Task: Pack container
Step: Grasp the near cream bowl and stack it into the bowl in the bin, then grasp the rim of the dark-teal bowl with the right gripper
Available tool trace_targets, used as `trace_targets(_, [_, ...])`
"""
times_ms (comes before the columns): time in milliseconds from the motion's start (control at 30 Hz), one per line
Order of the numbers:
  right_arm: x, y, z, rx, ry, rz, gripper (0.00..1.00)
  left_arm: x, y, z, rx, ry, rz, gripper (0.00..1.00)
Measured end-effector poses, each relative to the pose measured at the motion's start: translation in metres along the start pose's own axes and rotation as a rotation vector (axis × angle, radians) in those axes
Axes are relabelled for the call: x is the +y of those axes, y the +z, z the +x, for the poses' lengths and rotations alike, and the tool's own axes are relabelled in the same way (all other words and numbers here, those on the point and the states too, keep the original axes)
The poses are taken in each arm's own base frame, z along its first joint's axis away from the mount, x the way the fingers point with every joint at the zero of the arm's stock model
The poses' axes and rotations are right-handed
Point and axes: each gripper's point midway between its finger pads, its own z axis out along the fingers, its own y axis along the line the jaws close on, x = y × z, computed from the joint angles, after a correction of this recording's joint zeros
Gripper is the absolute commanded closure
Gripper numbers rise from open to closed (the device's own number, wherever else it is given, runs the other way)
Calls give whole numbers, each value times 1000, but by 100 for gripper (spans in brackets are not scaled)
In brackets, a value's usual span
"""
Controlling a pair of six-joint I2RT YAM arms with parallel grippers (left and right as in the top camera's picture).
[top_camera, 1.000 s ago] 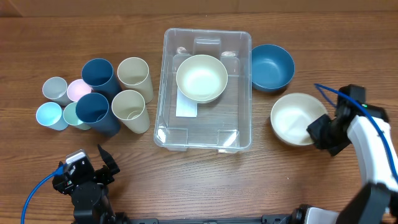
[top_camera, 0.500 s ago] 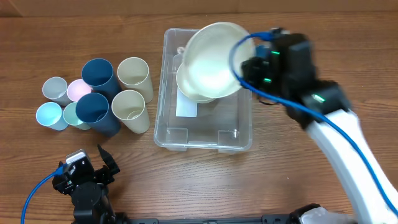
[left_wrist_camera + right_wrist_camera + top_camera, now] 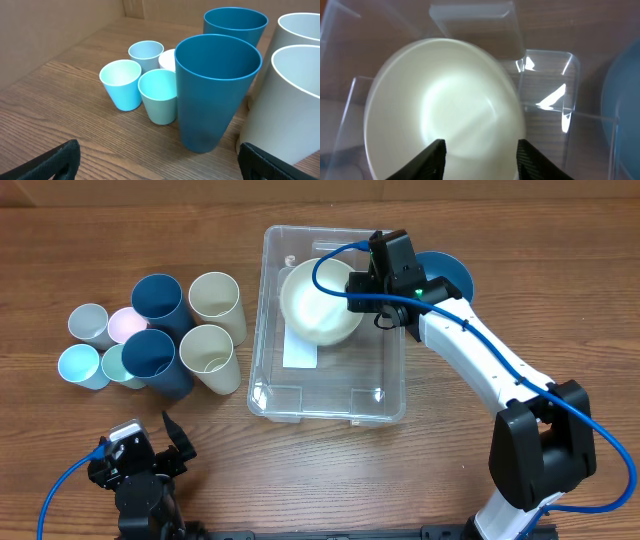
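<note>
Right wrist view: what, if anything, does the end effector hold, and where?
Nothing: the right end effector is open above the cream bowl in the container.

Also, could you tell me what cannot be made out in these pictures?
Blue bowl: overhead, partly under the right arm.
Cream bowl: right wrist view, near rim cut off; contact with the right gripper unclear.
White label: overhead, partly covered by that bowl.

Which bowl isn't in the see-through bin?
The dark blue bowl: it stands on the table beside the container, while the cream bowl lies inside.
</note>
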Motion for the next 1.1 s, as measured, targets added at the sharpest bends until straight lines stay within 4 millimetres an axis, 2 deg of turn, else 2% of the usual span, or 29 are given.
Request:
trace_targets(67, [4,-8,-8,1,-8,-7,50,-1,0,0,1,0,6,0])
trace_targets(133, [12,-54,-50,-97,-10,-27,46,-2,0,0,2,0,13,0])
trace_targets(167, [11,-66,-57,-120,-4,-26,46,-2,0,0,2,0,14,0])
trace_targets(233, [-3,-103,-79,-193,39,-3,45,-3,0,0,2,0,16,0])
trace_targets(300, [-38,-143,-100,-273,112,52,45,-3,0,0,2,0,17,0])
trace_targets(333, [-59,-156,-104,-290,152,88,45,-3,0,1,2,0,17,0])
trace_targets(400, [-106,-164,-101,-277,235,175,44,-3,0,0,2,0,17,0])
trace_targets(467, [-148,-151,-90,-218,310,247,41,-3,0,0,2,0,17,0])
trace_targets(533, [-180,-126,-72,-132,373,298,40,-3,0,1,3,0,17,0])
trace_targets(567, [-200,-101,-56,-59,415,323,40,-3,0,1,3,0,17,0])
trace_targets(633, [-222,-63,-30,48,458,341,40,-3,0,0,2,0,17,0])
trace_targets(700, [-232,-38,-9,124,490,351,41,-3,0,0,2,0,17,0])
trace_targets(800, [-239,-13,12,196,533,359,44,-3,0,1,3,0,17,0])
trace_targets(833, [-241,-5,20,221,549,366,55,-3,0,1,2,0,17,0])
trace_targets(867, [-243,0,25,237,562,368,73,-3,0,0,2,0,17,0])
trace_targets(933, [-245,5,33,261,585,377,83,-3,0,1,2,0,17,0])
trace_targets(1033, [-245,6,33,257,612,382,96,-3,0,1,2,0,17,0])
trace_targets(1100, [-245,6,34,260,617,384,96,-3,0,0,2,0,17,0])
